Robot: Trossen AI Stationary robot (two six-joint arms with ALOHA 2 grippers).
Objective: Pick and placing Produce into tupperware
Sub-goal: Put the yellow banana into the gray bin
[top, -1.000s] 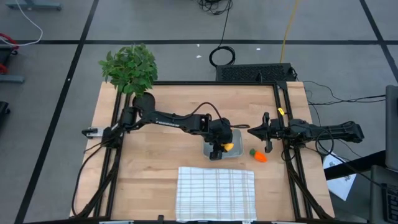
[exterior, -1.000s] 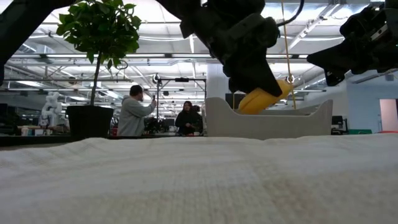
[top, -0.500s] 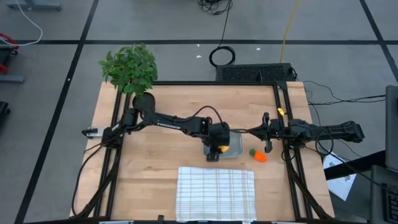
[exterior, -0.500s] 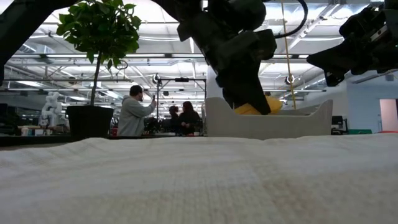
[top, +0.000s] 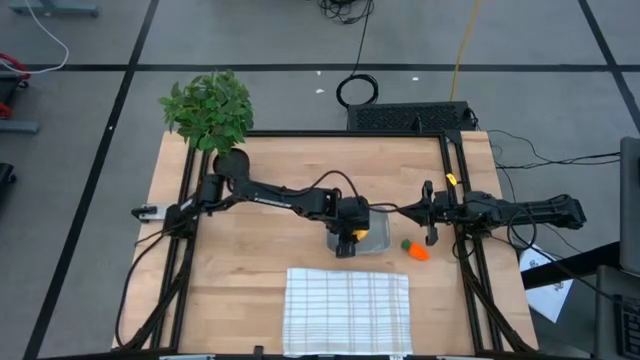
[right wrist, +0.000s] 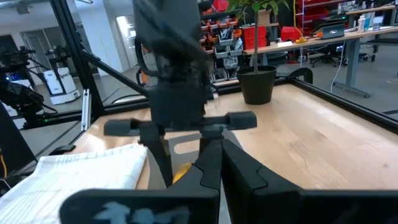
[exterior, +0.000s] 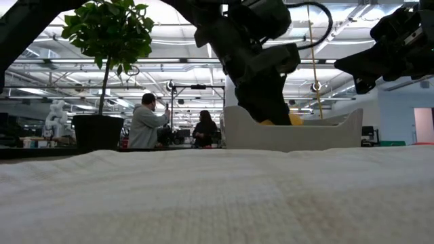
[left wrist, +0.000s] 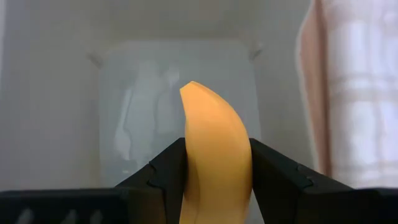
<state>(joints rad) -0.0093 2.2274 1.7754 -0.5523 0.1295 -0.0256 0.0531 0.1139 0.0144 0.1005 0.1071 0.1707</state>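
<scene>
My left gripper (top: 348,238) hovers over the tupperware (top: 372,236), a small grey container on the wooden table, and is shut on the yellow banana (left wrist: 214,137). In the low view the banana (exterior: 292,119) barely shows above the tupperware's wall (exterior: 305,134). The orange carrot (top: 417,251) with its green top lies on the table right of the tupperware. The lemon is not visible. My right gripper (top: 428,216) waits shut at the table's right side, above the carrot's far side. My left gripper pinches the banana's middle (left wrist: 217,165) between its two fingers (left wrist: 163,173), which lie across the fruit. It comes from above, pointing down. The banana's free end (left wrist: 194,90) points down into the tupperware; I cannot tell whether it touches the floor.
A white checked cloth (top: 347,310) lies at the table's near edge, just in front of the tupperware. A leafy potted plant (top: 210,108) stands at the far left corner. Bare wood lies to the left. People stand in the room beyond (exterior: 146,122).
My left gripper has moved down over the tupperware with the banana still held. In the low view the banana has sunk from clear above the rim to mostly behind the container's wall. My right arm has kept still.
</scene>
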